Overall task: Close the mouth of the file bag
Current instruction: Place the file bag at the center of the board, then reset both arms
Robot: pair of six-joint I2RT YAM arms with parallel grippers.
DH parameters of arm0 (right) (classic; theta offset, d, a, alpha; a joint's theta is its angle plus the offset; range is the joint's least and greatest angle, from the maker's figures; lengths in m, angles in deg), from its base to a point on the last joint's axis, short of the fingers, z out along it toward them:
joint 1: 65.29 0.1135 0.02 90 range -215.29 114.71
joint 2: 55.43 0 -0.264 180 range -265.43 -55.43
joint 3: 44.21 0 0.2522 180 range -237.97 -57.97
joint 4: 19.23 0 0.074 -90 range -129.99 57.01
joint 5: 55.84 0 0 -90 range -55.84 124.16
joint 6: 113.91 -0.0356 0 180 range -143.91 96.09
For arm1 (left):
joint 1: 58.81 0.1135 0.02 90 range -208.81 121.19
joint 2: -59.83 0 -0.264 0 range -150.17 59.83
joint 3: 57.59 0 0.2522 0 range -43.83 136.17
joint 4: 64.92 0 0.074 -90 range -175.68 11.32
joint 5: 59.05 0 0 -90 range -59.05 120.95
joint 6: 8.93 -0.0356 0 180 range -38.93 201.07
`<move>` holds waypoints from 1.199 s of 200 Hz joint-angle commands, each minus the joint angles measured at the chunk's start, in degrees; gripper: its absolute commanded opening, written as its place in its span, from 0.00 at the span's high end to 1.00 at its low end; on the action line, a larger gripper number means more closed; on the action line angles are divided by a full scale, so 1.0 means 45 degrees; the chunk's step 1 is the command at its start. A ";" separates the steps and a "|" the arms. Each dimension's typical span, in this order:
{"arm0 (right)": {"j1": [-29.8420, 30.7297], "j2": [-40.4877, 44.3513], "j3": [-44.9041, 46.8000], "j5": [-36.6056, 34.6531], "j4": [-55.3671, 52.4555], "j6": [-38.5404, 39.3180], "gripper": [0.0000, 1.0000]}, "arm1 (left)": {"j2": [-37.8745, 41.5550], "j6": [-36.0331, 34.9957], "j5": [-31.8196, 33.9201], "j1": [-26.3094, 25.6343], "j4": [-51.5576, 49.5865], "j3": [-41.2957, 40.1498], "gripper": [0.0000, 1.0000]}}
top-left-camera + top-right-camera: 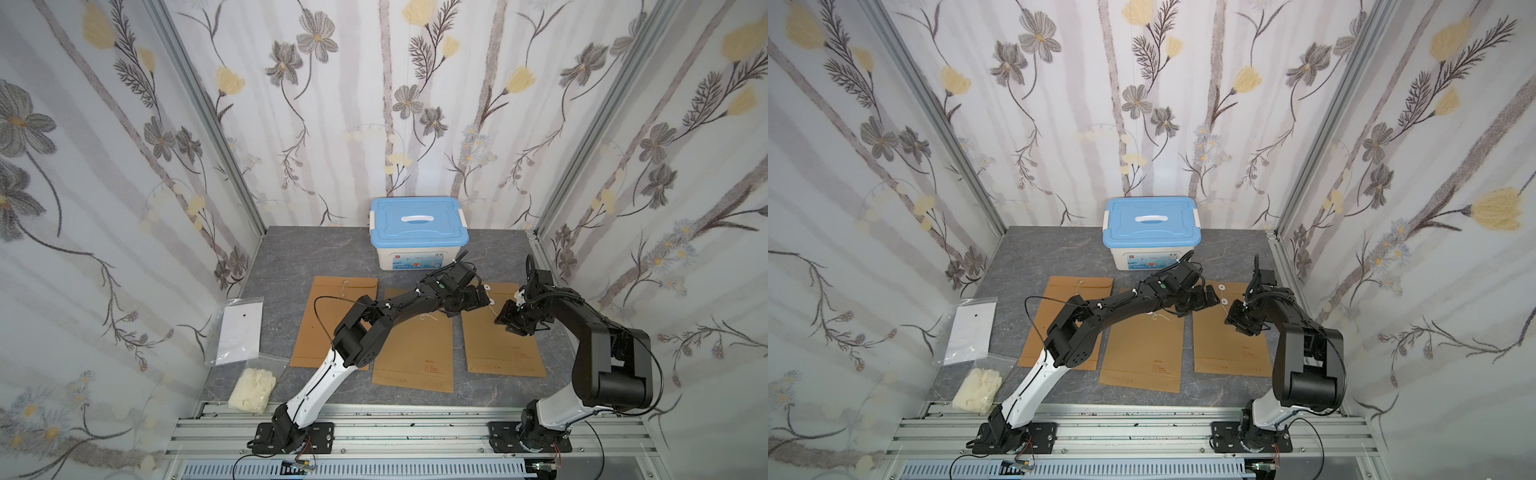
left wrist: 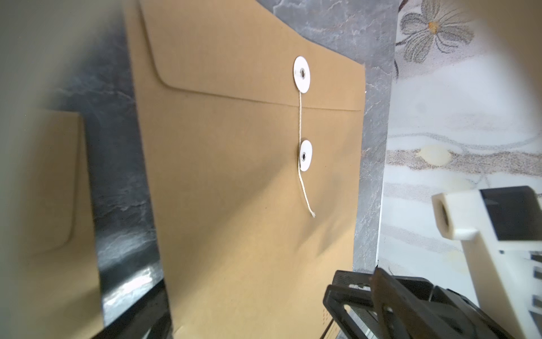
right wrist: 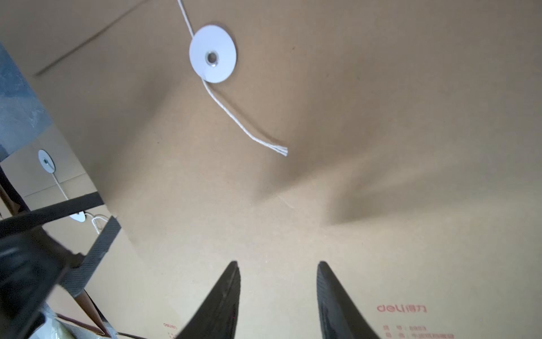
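Grey marbled tabletop [image 1: 291, 257] lies under everything, closed in by flowered walls. Right pincer [image 3: 277, 264] hovers low over the rightmost file bag [image 3: 381, 146], its two tips spread with nothing between them. Just ahead of the tips the string [image 3: 234, 117] ends loose and frayed. Farther ahead it passes the lower disc [image 3: 212, 54], and beyond that it reaches the upper disc [image 2: 301, 74] on the folded-down flap. Left pincer [image 3: 109, 209] stands near, off to one side, also spread and empty.

The string lies flat on paper, so closing tips may miss it or pinch the bag's skin instead. Nothing pins the bag, so a hard pull could drag it or lift the flap. I cannot tell whether the string is wound round the lower disc; if not, it may slip free. With both pincers this near, they could knock together.

Counted:
- two pincers
- one string on this bag
- two discs on this bag
- three bags: this one, the middle file bag [image 1: 415, 353] and the third file bag [image 1: 328, 291] past the left pincer
- one blue-lidded box [image 1: 417, 224] far ahead
- one clear plastic bag [image 1: 239, 328]
- one whitish bundle [image 1: 252, 388]
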 commanded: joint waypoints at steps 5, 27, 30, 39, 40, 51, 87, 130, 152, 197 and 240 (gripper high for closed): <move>-0.0156 0.0495 -0.0002 0.0180 0.0649 -0.0051 0.55 | 0.0011 -0.1470 0.1075 -0.0173 -0.2802 0.0931 0.00; -0.0291 0.1285 0.0002 -0.0081 0.0968 -0.0270 0.49 | 0.0355 -0.1820 0.1864 -0.0075 -0.3251 0.0633 0.00; -0.0307 0.1310 0.0295 -0.0091 0.1033 -0.0310 0.48 | 0.0406 -0.1803 0.1792 -0.0005 -0.3144 0.0507 0.00; -0.0366 0.1966 0.0448 0.0048 0.1209 -0.0365 0.47 | 0.0577 -0.1688 0.1526 0.0167 -0.2840 0.0156 0.00; -0.0380 0.2010 0.0450 0.0060 0.1233 -0.0366 0.47 | 0.0588 -0.1691 0.1505 0.0183 -0.2819 0.0116 0.00; -0.0400 0.2550 0.0514 0.0179 0.1431 -0.0443 0.45 | 0.1006 -0.1921 0.1547 0.0246 -0.2460 -0.0337 0.00; -0.0413 0.4754 0.0744 -0.0212 0.2155 -0.0164 0.36 | 0.4646 -0.4449 0.4399 0.0139 0.0481 -0.4436 0.00; -0.0568 0.7106 0.3008 -0.2041 0.6159 -0.0340 0.00 | 0.9793 -0.7239 0.6902 0.1392 0.6344 -1.2133 0.00; -0.0550 0.8535 0.4997 -0.2903 0.9205 -0.0002 0.00 | 1.2033 -0.8489 0.8701 0.2188 0.7533 -1.4910 0.00; -0.0288 0.8787 0.7134 -0.3598 1.2529 0.2554 0.00 | 1.6349 -0.9192 0.9676 0.5272 0.7098 -1.8504 0.00; 0.1359 0.6787 0.7500 -0.4567 1.5292 0.4234 0.00 | 1.7660 -0.9588 1.1635 0.7049 0.9459 -2.1057 0.00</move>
